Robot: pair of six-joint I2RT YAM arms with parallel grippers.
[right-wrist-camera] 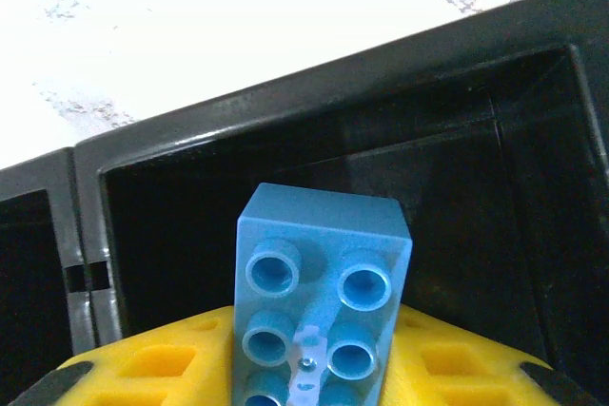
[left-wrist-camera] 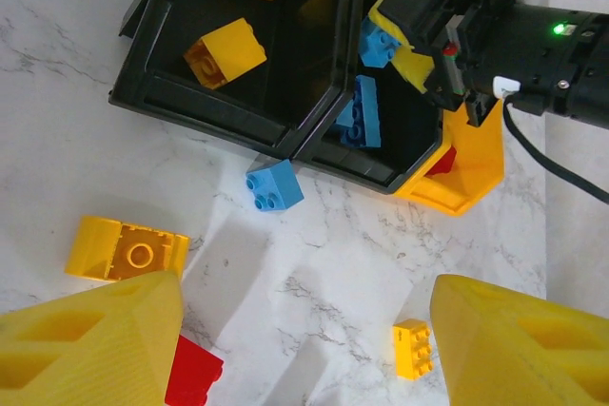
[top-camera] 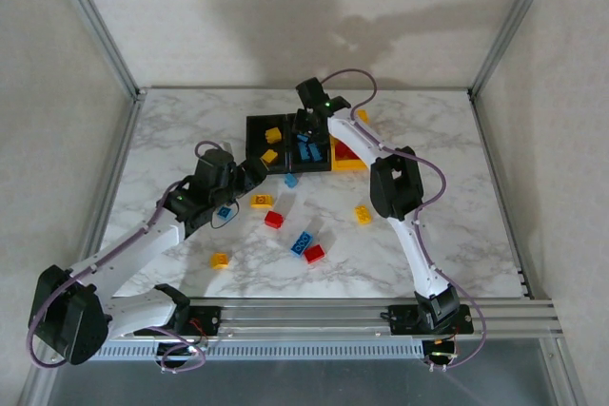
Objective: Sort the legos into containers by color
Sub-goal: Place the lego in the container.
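Observation:
The containers sit in a row at the table's middle back. A black bin [top-camera: 264, 124] holds yellow legos, the middle black bin [top-camera: 319, 166] blue ones, and a yellow-orange bin [top-camera: 350, 165] red ones. My right gripper [top-camera: 308, 123] hangs over the middle bin [right-wrist-camera: 285, 145], opening around a blue lego [right-wrist-camera: 319, 273] between its yellow fingers [right-wrist-camera: 162, 368]. My left gripper [left-wrist-camera: 304, 349] stands open above bare marble in front of the bins, with nothing between its fingers [left-wrist-camera: 95, 339]. Just ahead of it a loose blue lego [left-wrist-camera: 274, 184] lies against the bins' front wall.
Loose legos dot the marble: yellow [top-camera: 262, 201], red [top-camera: 274, 220], yellow [top-camera: 363, 214], blue [top-camera: 303, 243], red [top-camera: 314, 254], yellow [top-camera: 220, 260]. Another blue one [top-camera: 225, 211] lies by the left arm. Metal frame posts stand at the table's far corners.

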